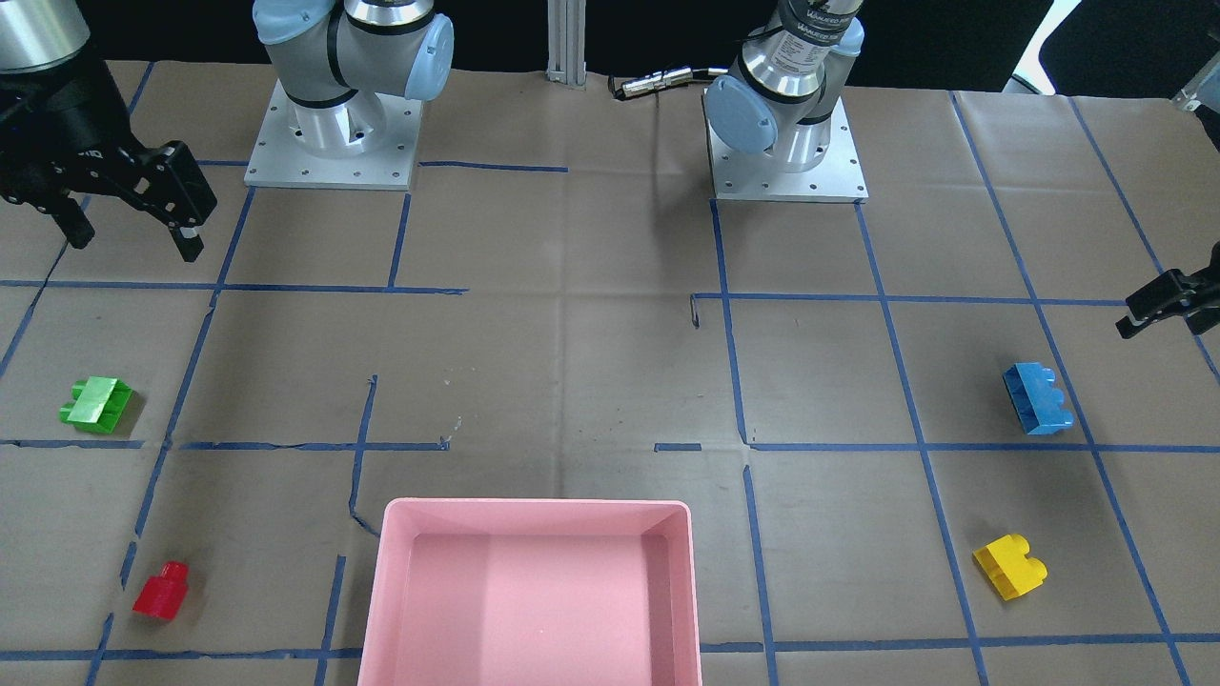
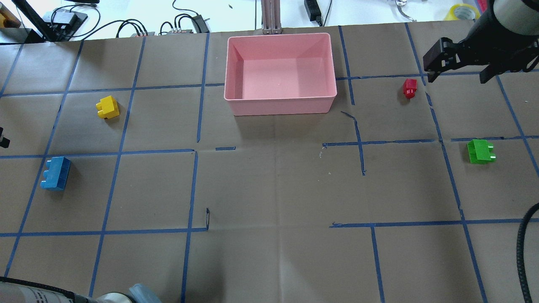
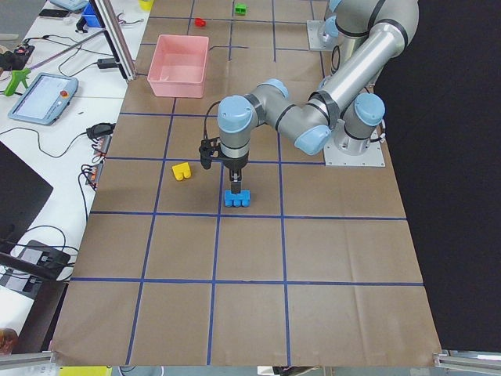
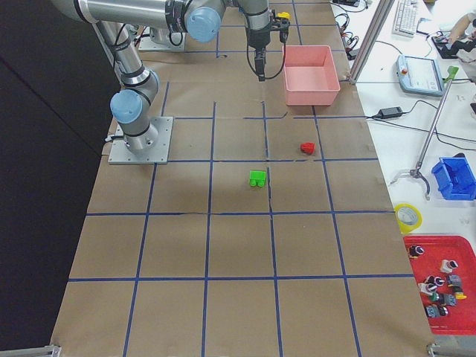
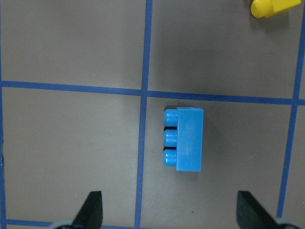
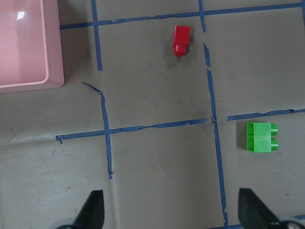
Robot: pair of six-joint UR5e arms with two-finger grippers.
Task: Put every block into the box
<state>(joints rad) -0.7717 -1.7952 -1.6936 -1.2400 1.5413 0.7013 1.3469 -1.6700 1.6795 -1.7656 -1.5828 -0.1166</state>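
Observation:
The pink box point(image 2: 280, 105) is empty. All blocks lie on the table outside it: yellow point(image 2: 108, 107) and blue point(image 2: 55, 173) on my left, red point(image 2: 409, 88) and green point(image 2: 480, 151) on my right. My left gripper point(image 5: 171, 212) is open and empty above the blue block point(image 5: 183, 145), clear of it; it also shows in the front view point(image 1: 1168, 305). My right gripper point(image 2: 459, 71) is open and empty, raised high over the table, with the red block point(image 6: 181, 39) and the green block point(image 6: 261, 137) below it.
The table is brown paper with a grid of blue tape point(image 2: 196, 185). The arm bases point(image 1: 334, 143) stand at the robot's side. Cables and gear point(image 2: 181, 23) lie beyond the far edge behind the box.

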